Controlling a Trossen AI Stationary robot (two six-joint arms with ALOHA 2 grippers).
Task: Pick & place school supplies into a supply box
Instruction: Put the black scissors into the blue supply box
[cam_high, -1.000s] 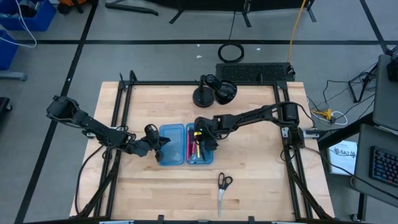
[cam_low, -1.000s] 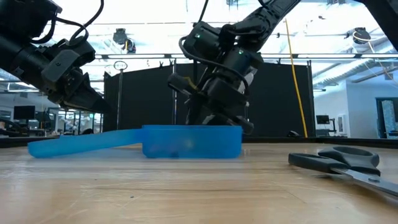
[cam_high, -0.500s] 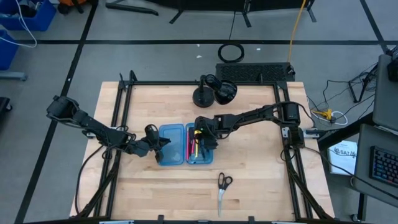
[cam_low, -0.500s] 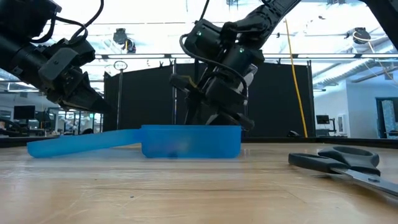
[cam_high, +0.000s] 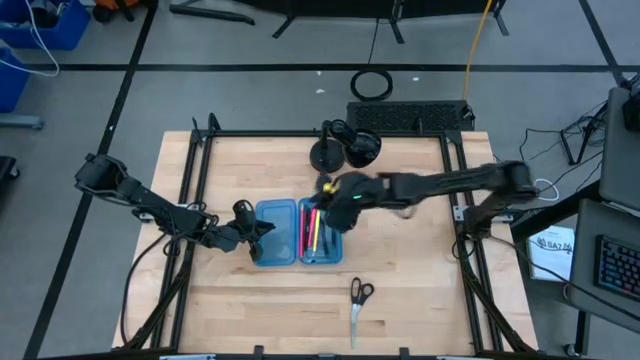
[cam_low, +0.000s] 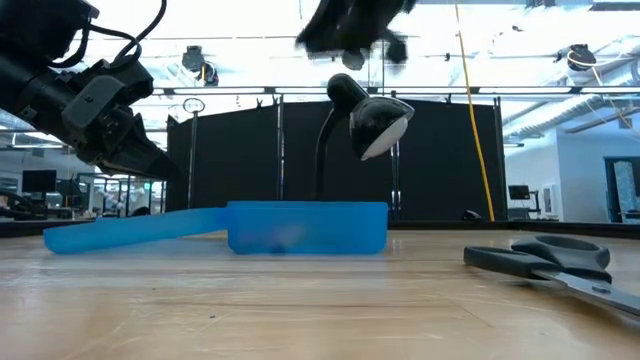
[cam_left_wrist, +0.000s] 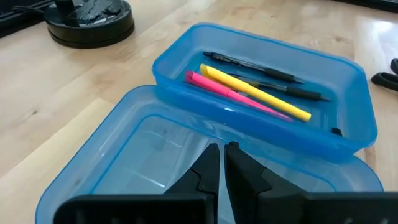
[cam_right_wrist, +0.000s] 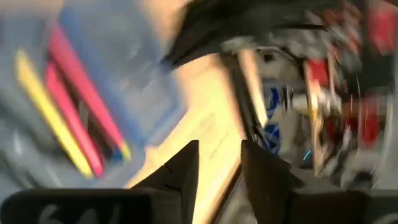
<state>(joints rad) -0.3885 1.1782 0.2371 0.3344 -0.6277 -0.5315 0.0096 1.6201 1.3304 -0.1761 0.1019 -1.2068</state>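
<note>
Blue translucent plastic lies below the nearly closed jaws of the left gripper (cam_left_wrist: 221, 163), which hovers over the lid half of the supply box (cam_high: 298, 231) mid-table. Right gripper (cam_high: 338, 192) rises above the tray half, where pens (cam_left_wrist: 255, 93) lie. Scissors (cam_high: 358, 303) wait near the table's front edge.

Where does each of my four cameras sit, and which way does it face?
High: overhead, straight down; both arms, translucent blue plastic hinged case.
Low: tabletop height, level across; case wall, black-handled scissors.
Left wrist: past shut left fingers into the case.
Right wrist: blurred, past open right fingers.
Shared: yellow pen in both wrist views.
</note>
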